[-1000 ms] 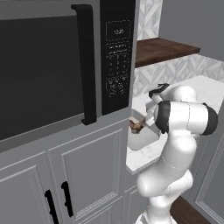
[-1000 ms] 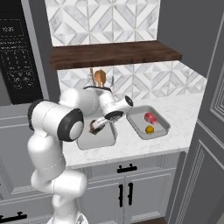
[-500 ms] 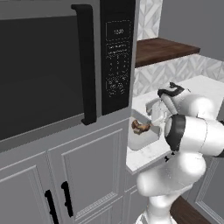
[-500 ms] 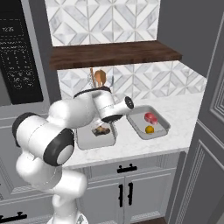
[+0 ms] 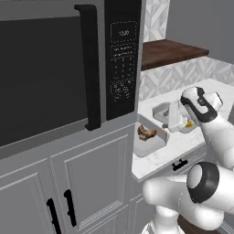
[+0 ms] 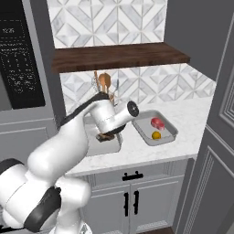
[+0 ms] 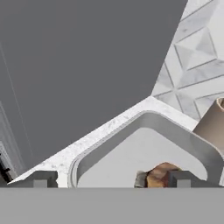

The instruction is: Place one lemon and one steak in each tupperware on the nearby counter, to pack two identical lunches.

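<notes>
Gripper jaws stand wide with nothing between them, hanging just over the near tray, whose rim curves across the lower middle of the hand view; a brown steak lies on the tray floor at the bottom of that frame, just beside the right fingertip. From the right base view, that same tray sits at the centre left on the white counter, partly hidden by the arm, with the steak showing as a dark lump under the hand. I see no lemon in it, though the arm covers part of it. The second tray lies to the right of centre and already holds a reddish steak and a yellow lemon, so that lunch looks packed. By my reckoning one lemon for the near tray is all that is left. A pot of wooden utensils stands against the tiled wall behind the arm. In the left base view the black microwave fills the upper left; its small display shows pale digits, too blurred to read, and I can make out no brand or other writing.
</notes>
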Tool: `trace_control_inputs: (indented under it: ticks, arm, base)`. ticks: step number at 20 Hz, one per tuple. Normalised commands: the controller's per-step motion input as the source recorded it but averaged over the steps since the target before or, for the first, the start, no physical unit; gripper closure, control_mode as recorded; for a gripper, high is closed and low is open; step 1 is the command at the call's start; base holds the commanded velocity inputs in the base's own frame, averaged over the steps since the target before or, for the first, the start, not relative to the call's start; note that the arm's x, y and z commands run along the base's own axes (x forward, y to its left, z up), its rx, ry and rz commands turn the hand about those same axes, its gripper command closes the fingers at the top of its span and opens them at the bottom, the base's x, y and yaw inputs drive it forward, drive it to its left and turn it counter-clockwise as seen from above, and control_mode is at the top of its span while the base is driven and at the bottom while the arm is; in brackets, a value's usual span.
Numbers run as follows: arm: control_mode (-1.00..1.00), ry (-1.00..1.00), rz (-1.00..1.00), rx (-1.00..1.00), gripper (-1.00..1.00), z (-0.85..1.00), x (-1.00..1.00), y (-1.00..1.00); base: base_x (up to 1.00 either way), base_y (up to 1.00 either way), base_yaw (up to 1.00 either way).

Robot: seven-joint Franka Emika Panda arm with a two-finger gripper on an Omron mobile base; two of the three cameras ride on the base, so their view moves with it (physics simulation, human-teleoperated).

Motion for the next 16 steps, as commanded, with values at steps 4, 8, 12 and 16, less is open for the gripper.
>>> trace_control_inputs:
  ticks: [4, 8, 12, 16]
  arm:
    - [-1.0, -0.01, -0.24, -0.02, -1.0, 0.42, -0.74, 0.0]
    - [-1.0, 0.0, -0.24, -0.01, -1.0, 0.38, -0.84, 0.01]
    - [-1.0, 0.0, -0.26, -0.01, -1.0, 0.36, -0.65, 0.2]
    - [-1.0, 0.0, -0.26, 0.0, -1.0, 0.52, -0.56, 0.08]
  base:
    - [0.0, 0.0, 0.0]
    - [0.0, 0.0, 0.0]
    - [0.0, 0.0, 0.0]
    - [0.0, 0.0, 0.0]
